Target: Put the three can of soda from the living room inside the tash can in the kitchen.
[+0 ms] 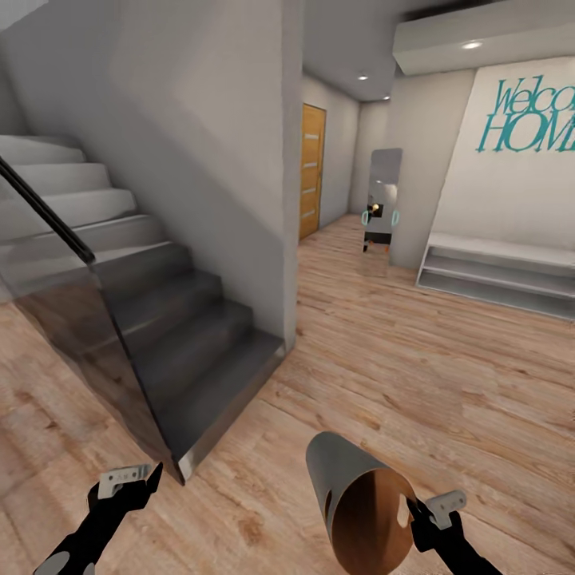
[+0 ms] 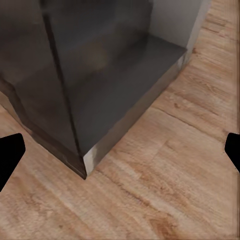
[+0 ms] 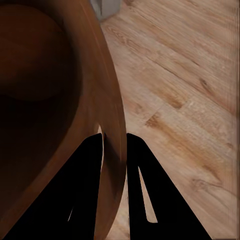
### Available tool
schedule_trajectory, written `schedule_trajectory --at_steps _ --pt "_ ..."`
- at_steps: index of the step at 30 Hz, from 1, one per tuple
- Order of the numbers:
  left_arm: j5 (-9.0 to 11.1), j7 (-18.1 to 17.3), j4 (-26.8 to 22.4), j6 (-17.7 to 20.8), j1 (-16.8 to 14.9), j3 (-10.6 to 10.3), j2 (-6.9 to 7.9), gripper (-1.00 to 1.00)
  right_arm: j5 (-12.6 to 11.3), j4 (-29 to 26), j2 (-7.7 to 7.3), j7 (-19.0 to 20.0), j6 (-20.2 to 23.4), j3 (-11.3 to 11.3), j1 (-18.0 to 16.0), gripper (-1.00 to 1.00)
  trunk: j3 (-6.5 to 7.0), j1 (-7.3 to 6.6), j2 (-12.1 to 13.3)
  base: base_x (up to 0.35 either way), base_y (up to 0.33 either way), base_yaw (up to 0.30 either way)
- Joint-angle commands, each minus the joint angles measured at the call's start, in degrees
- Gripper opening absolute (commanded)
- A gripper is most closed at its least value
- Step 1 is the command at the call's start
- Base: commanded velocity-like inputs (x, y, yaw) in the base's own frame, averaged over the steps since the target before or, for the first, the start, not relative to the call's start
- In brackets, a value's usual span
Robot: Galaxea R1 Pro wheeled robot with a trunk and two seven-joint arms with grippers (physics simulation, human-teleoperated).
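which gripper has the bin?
The right gripper: its fingers pinch the rim of the trash can, held tilted above the wood floor. The left gripper is open, holding nothing, near the stairs.

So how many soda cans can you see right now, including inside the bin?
0. The trash can, pinched at its rim by the right gripper, shows a bare copper interior in the right wrist view, though its deepest part is dark. None lie on the wood floor either.
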Motion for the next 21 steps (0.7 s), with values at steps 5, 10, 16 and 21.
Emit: schedule_trajectory --at_steps 5,10,16,21 --pt "0.1 -0.1 1.3 0.0 0.0 0.1 0.0 1.0 -0.4 -0.1 -0.01 0.6 0.0 -0.1 0.0 -1.0 0.34 0.0 0.0 -0.001 0.0 -0.185" --pt "0.1 -0.3 1.5 0.0 0.0 0.1 0.03 1.0 -0.4 -0.1 -0.01 0.6 0.0 -0.1 0.0 -1.0 0.67 0.0 0.0 -0.132 0.0 -0.185" --pt "0.1 -0.4 1.6 0.0 0.0 0.0 0.07 1.0 -0.4 -0.1 -0.01 0.6 0.0 -0.1 0.0 -1.0 1.08 0.0 0.0 -0.297 0.0 -0.186" --pt "0.1 -0.4 1.7 0.0 0.0 0.0 0.08 1.0 -0.4 0.0 -0.01 0.6 0.0 -0.1 0.0 -1.0 1.41 0.0 0.0 -0.32 0.0 -0.186"
